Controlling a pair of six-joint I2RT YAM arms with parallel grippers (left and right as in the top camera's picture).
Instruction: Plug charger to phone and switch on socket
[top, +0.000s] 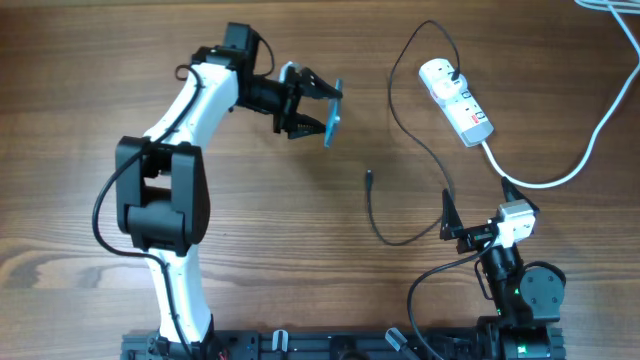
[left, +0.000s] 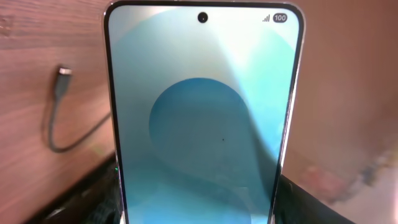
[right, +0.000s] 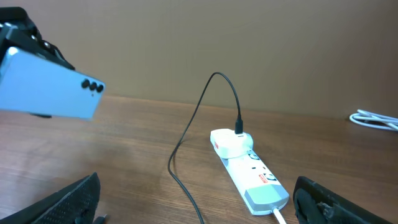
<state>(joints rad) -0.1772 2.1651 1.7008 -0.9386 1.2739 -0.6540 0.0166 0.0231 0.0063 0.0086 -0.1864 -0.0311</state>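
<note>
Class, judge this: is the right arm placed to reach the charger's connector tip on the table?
Probably yes: the connector tip lies bare on the table, with nothing between it and the open right gripper.

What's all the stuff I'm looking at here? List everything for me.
phone: one, cyan screen, held in the air, far middle
socket: one, white with red marks, right side of table
charger: one, black, plugged into the socket, loose tip mid-table
thick cord: one, white, from the socket toward the right edge
thin cable: one, white, far right corner
table: one, brown wood
left gripper: one, black, shut on the phone
right gripper: one, black, open, near right
</note>
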